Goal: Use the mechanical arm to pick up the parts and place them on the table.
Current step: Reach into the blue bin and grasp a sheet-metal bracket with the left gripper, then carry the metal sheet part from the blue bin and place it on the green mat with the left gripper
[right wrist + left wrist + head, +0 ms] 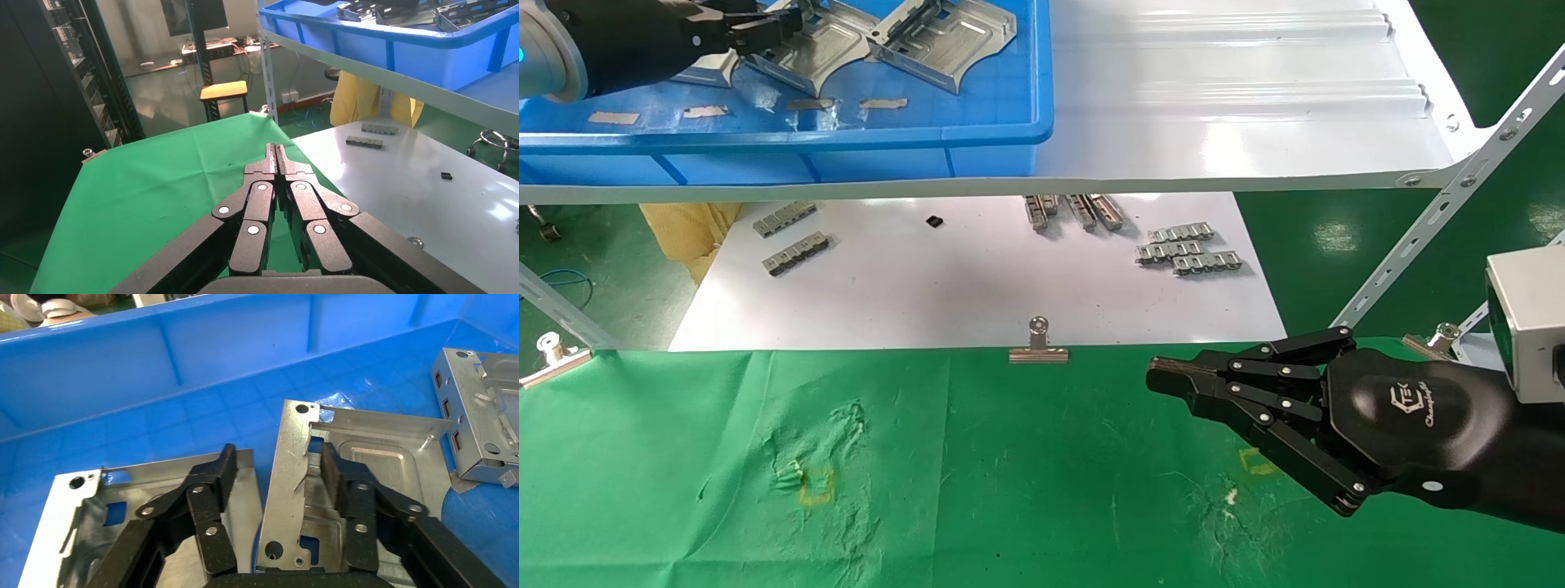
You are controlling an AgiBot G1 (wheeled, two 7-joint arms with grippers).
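Observation:
Three silver parts lie in a blue bin [789, 139]: one on the right [944, 41], one in the middle [809, 49], one partly under my left arm [711, 75]. My left gripper [764, 28] is open down in the bin. In the left wrist view the left gripper [275, 459] straddles the upturned side wall [287, 478] of the middle part [379, 453]; one finger is over the neighbouring part [79, 508]. A third part [477, 435] lies apart. My right gripper [1164, 377] is shut and empty above the green table [977, 474], as in its wrist view [275, 150].
The bin stands on a glossy white shelf [1238, 98]. Below it a white sheet [977, 286] holds small grey notched strips [1189, 249] and more at the left [793, 241]. A silver binder clip [1038, 347] sits at the cloth's edge. A perforated shelf strut [1442, 212] slants at the right.

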